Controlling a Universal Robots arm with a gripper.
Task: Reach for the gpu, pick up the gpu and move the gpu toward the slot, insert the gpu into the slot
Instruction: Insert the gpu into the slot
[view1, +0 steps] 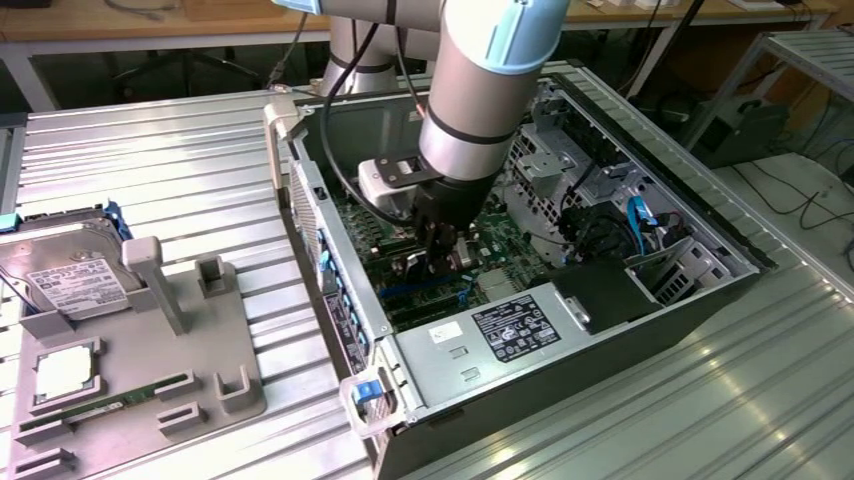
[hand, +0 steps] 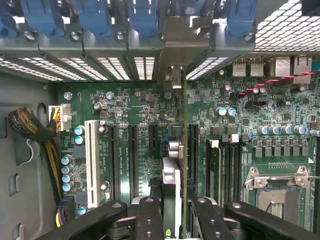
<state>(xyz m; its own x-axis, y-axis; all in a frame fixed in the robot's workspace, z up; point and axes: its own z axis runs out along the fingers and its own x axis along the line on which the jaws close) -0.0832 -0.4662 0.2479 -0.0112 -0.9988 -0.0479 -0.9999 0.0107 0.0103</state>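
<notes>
In the exterior view my gripper (view1: 441, 255) reaches down into the open computer case (view1: 721, 235), over the green motherboard (view1: 501, 240). In the wrist view the gripper (hand: 177, 220) is shut on the gpu (hand: 172, 177), which I see edge-on between the two black fingers (hand: 150, 220). The card stands upright over the motherboard (hand: 145, 135), running toward the case's rear wall, where its silver bracket end (hand: 175, 47) sits among the vented covers. Blue connector strips (view1: 424, 296) lie just below the gripper in the exterior view. The slot directly under the card is hidden by the card.
A white slot (hand: 91, 160), black slots (hand: 132, 160), memory modules (hand: 215, 165) and the processor socket (hand: 275, 187) flank the card. A braided cable bundle (hand: 35, 130) lies along one side. The power supply (view1: 501, 335) fills the case's near end. Outside, a hard drive (view1: 74, 280) rests in a grey holder (view1: 200, 350).
</notes>
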